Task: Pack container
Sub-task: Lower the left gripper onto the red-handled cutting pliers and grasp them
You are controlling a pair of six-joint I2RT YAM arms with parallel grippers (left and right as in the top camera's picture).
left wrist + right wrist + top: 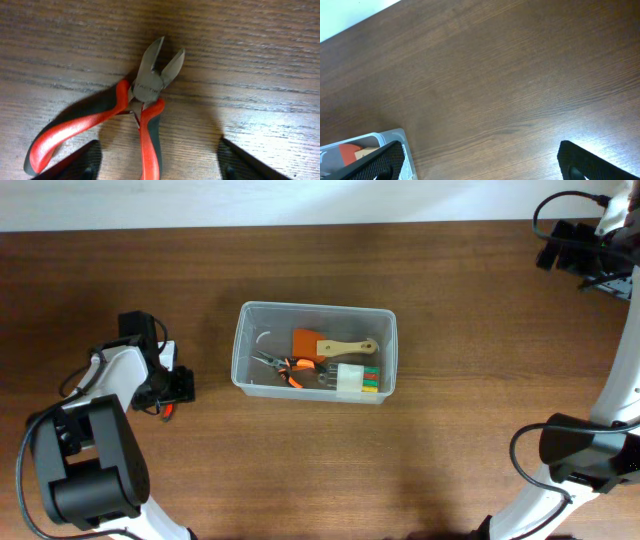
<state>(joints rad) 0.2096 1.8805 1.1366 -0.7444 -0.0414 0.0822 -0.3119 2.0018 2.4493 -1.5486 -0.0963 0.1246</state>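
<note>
Left gripper [158, 150] hangs wide open low over the table [450, 460], holding nothing. Its dark fingertips [85, 160] sit in the two bottom corners of the left wrist view, either side of one handle of a pair of red-handled cutters [147, 87] lying flat on the wood.

The container [318, 307] stands at the centre of the overhead frame, well to the right of that gripper. It already holds orange-handled pliers [285, 366], a wood-handled scraper [335, 346] and a white block with coloured strips [355, 378].

The right gripper [480, 150] is also spread wide and empty, parked at the upper right of the overhead frame, far from the tub.

The main risk looks to be the grasp itself. The cutters' handles are splayed and only the right one sits between the fingers, so closing now might catch only one handle and leave the tool free to pivot or slip out when lifted. Because the tool lies flat, fingers coming down too low could scrape the wood.

Later, the tub seems light and is already crowded on its right side. A low carry could knock its near wall and shove it, and a dangling handle could snag the rim.
</note>
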